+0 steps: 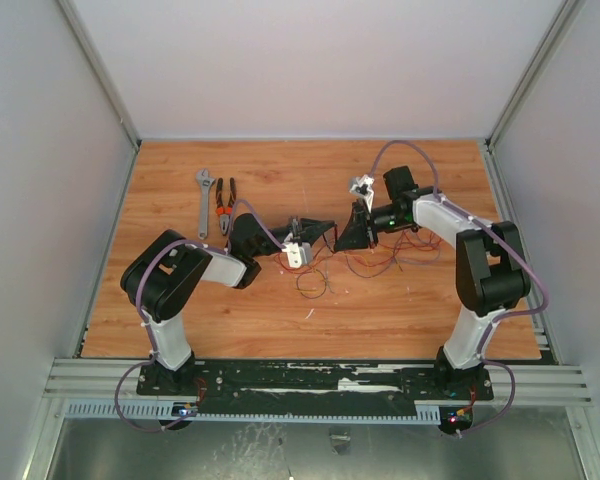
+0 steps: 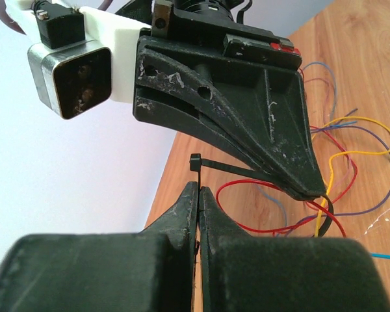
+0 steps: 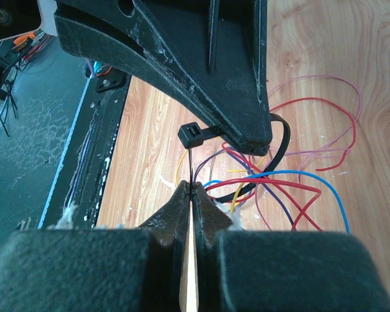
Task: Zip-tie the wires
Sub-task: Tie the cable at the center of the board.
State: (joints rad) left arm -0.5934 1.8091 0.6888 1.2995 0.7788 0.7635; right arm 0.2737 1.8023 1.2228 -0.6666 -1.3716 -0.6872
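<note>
One black zip tie (image 3: 194, 134) is looped round the single bunch of wires (image 3: 260, 185) at the middle of the tabletop, with its head between the two grippers, so the step in hand looks like cinching. The left gripper (image 2: 199, 190) and right gripper (image 3: 190, 188) are each clenched on the strap, and the next move probably calls for a steady pull apart. One pair of pliers (image 1: 224, 207) and one adjustable wrench (image 1: 204, 203) lie at upper left.

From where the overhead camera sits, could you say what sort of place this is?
Probably a robot test cell: a wood-topped table walled by white panels, left arm and right arm bolted to an aluminium rail, a wrench and pliers.
</note>
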